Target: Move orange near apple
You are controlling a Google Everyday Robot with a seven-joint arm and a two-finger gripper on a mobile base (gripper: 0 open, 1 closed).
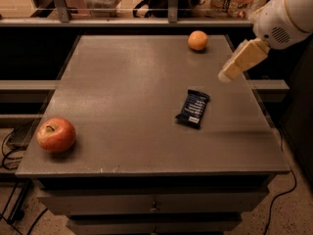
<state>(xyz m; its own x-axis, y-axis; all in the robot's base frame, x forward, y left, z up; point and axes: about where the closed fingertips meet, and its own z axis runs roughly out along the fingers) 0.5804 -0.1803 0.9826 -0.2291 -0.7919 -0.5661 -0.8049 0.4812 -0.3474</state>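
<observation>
Tool (227, 74), grip state unclear, over right side of table (122, 82) near orange (198, 40); apple (56, 134) well apart, front-left.

White rounded robot arm (286, 13) entering from upper right, cream blocky tool (234, 68) angled down-left, hovering over the grey table (122, 92) near its right edge

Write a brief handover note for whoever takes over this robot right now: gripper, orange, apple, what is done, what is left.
Gripper hovers above the table's right side, touching nothing.
Orange: far edge, right of centre, untouched.
Apple: near left corner.
Dark packet lies in front of the orange.
Done: nothing.
Left: grasp the orange, carry it over, set it beside the apple.
</observation>
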